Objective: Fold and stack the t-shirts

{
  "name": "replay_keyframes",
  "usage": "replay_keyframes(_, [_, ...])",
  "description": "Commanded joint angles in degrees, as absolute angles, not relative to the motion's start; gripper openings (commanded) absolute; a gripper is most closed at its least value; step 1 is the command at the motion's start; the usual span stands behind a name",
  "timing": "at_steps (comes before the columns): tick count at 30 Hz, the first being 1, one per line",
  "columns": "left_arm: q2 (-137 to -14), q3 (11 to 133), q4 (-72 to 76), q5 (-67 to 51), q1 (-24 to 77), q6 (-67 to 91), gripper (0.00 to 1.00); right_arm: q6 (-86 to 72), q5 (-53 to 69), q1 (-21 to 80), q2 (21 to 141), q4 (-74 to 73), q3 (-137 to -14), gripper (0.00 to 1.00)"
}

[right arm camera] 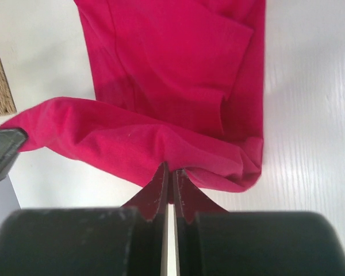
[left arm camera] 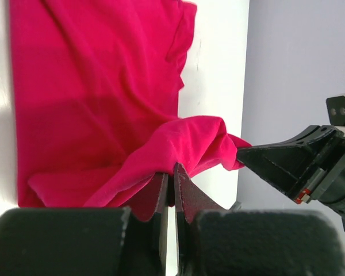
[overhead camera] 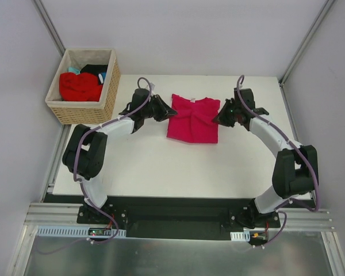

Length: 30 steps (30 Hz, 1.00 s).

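The crimson-pink t-shirt lies partly folded at the table's far centre, with a small label at its neck. My left gripper is at its left edge, shut on a pulled-up fold of the cloth; the tips pinch the fabric. At the shirt's right edge my right gripper is shut on another fold, which bunches above its tips. A brighter red t-shirt, a black one and a teal one sit in the basket.
A woven wicker basket stands at the table's far left corner, just behind the left arm. Grey walls close in the table on three sides. The right gripper's body shows in the left wrist view.
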<state>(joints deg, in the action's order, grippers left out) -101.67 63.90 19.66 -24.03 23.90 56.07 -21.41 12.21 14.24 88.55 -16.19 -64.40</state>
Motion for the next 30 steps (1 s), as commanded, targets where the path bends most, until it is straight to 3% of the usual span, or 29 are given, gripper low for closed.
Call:
replay_keyframes(1, [-104.41,68.98,19.86,-27.15,21.72,55.11,0.0,-22.32,11.16,13.8,93.06,-14.32,-72.32,0.01])
replay_keyframes(12, [-114.25,79.71,19.69,-31.55,16.53,55.11,0.0,-22.41,11.16,10.02,104.67,-14.68,-83.14,0.01])
replay_keyframes(26, [-134.02,102.29,16.97,-36.21,15.21,55.55,0.02,-22.67,12.3,7.65,118.91,-14.41,-95.44,0.0])
replay_keyframes(29, [-137.36,105.2,16.52,-36.47,15.03,55.63,0.1,-22.5,11.52,7.47,121.02,-14.15,-96.85,0.01])
replay_keyframes(30, [-137.98,106.08,16.61,-36.47,14.94,55.63,0.18,-22.15,11.08,7.56,121.55,-13.89,-97.46,0.01])
